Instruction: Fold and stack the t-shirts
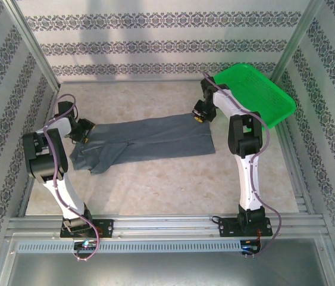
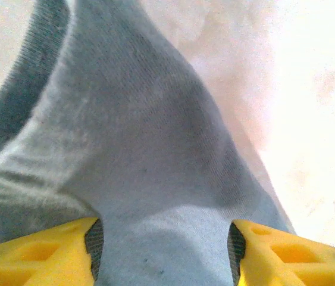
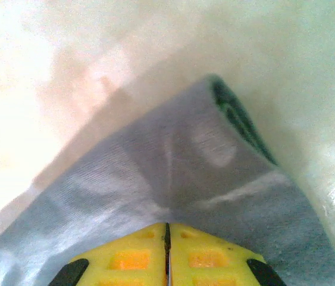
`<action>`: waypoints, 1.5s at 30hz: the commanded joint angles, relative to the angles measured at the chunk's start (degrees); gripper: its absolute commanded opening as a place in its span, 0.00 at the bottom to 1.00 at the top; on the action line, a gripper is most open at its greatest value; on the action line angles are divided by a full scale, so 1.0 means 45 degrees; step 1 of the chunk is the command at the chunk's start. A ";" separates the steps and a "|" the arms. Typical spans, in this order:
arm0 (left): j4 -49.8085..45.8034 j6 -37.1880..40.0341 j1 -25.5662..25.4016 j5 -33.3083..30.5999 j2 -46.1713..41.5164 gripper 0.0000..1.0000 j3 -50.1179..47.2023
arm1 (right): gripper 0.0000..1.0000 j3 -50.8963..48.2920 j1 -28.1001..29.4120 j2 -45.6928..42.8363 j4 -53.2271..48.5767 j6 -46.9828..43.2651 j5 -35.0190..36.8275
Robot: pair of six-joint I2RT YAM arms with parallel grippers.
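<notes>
Grey t-shirt point(image 1: 155, 140) lies as a long band across mid-frame on the desk point(image 1: 173, 190), its left end rumpled. Left pincer point(image 1: 85, 132) is at that left end. In the wrist view its yellow fingers point(image 2: 42, 256) stand apart, released, with cloth bulging between them. Right pincer point(image 1: 198, 116) is at the band's upper right corner, clenched on a tented pinch of the t-shirt. Green basket point(image 1: 256, 95) is at upper right, tilted.

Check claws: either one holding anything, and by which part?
Right claw shut on the t-shirt at its far right corner. Left claw: jaws apart with the shirt's left end between them; cannot tell whether it grips.
</notes>
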 commanded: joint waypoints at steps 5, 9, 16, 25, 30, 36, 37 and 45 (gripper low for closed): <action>0.2272 0.1713 -0.0106 0.0066 -0.4488 0.64 -0.3466 | 0.23 -0.5341 0.0714 -0.4896 0.4961 -0.2094 -0.1122; 0.2184 0.3016 -0.1002 0.1032 -0.4853 0.58 -0.4323 | 0.29 -0.8827 0.1215 -0.6844 0.7660 -0.1553 -0.2640; 0.2443 0.4415 -0.1697 0.0739 -0.3559 0.51 -0.4147 | 0.37 -1.1424 0.2389 -0.8375 0.9608 -0.0662 -0.4000; 0.2620 0.4990 -0.2130 0.0698 -0.2641 0.48 -0.4068 | 0.40 -1.2307 0.3313 -0.8815 1.0100 0.0077 -0.4119; 0.2718 0.4804 -0.2410 0.0603 -0.2932 0.46 -0.4536 | 0.40 -1.2231 0.3326 -0.8739 0.9928 0.0138 -0.4013; 0.2177 0.4829 -0.2863 0.0205 -0.3376 0.40 -0.4586 | 0.40 -1.1903 0.3307 -0.8431 0.9695 0.0022 -0.4029; 0.2142 0.4811 -0.2924 0.0068 -0.3519 0.39 -0.4636 | 0.40 -1.1877 0.3306 -0.8375 0.9682 0.0044 -0.4040; 0.1884 0.4691 -0.3074 -0.0306 -0.3755 0.24 -0.4693 | 0.40 -1.1896 0.3288 -0.8315 0.9672 0.0079 -0.4110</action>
